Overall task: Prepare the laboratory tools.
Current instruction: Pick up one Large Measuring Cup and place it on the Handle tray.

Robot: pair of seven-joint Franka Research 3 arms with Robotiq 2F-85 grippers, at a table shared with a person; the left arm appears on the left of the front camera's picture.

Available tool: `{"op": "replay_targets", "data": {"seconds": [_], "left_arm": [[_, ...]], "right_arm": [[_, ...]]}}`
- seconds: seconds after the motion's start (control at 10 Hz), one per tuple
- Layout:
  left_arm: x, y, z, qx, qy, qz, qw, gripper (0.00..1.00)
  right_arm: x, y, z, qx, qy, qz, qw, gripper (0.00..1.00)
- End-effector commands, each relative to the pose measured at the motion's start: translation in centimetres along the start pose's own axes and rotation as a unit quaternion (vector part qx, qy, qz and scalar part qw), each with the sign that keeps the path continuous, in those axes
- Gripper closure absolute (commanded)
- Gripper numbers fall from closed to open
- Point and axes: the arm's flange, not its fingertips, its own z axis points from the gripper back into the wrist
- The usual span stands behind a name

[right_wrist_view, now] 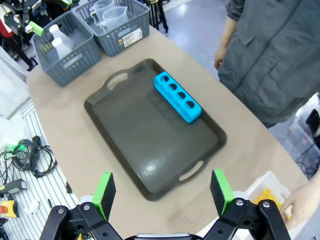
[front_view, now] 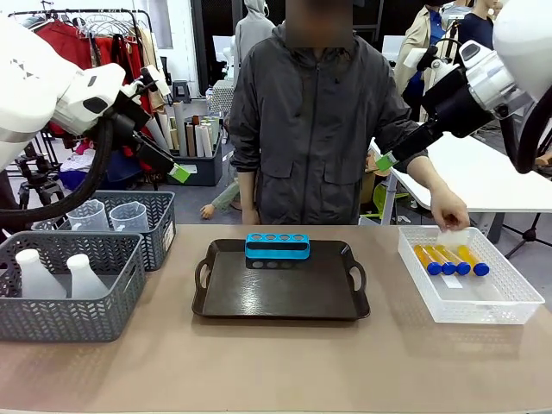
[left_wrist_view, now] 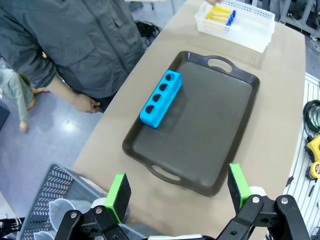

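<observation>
A small blue four-hole rack (front_view: 277,246) (left_wrist_view: 161,98) (right_wrist_view: 177,96) stands empty at the far edge of a dark tray (front_view: 280,297). Several yellow-filled test tubes with blue caps (front_view: 450,260) (left_wrist_view: 220,14) lie in a white crate (front_view: 509,302) at the right. Two clear handled beakers (front_view: 108,216) (right_wrist_view: 110,12) and two white conical flasks (front_view: 52,274) (right_wrist_view: 60,42) sit in grey baskets at the left. My left gripper (left_wrist_view: 178,187) hangs open high over the left side, one green fingertip (front_view: 179,172) showing. My right gripper (right_wrist_view: 162,191) is open high at the right, its fingertip (front_view: 384,161) near the person's arm.
A person stands at the far side, one hand (front_view: 450,211) resting at the crate's far rim above the tubes. The grey baskets (front_view: 129,285) crowd the table's left end. Bare tabletop (front_view: 276,362) runs along the near edge in front of the tray.
</observation>
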Motion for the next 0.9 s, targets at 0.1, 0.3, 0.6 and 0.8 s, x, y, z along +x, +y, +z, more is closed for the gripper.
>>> {"op": "replay_targets", "data": {"seconds": [0.1,0.3,0.6,0.8], "left_arm": [[0.0,0.0,0.0,0.0,0.0,0.0,1.0,0.0],[0.9,1.2,0.7,0.013,0.076,0.037,0.996,0.0],[0.0,7.2,0.1,0.08,0.212,0.125,0.966,0.0],[-2.6,12.2,-1.6,0.13,0.267,0.182,0.937,0.0]], "right_arm": [[-0.1,0.0,0.1,0.001,0.0,0.004,1.0,0.0],[-0.1,0.0,0.1,0.001,0.0,0.004,1.0,0.0],[-0.1,0.0,0.1,0.001,0.0,0.004,1.0,0.0],[-0.1,0.0,0.1,0.001,0.0,0.004,1.0,0.0]]}}
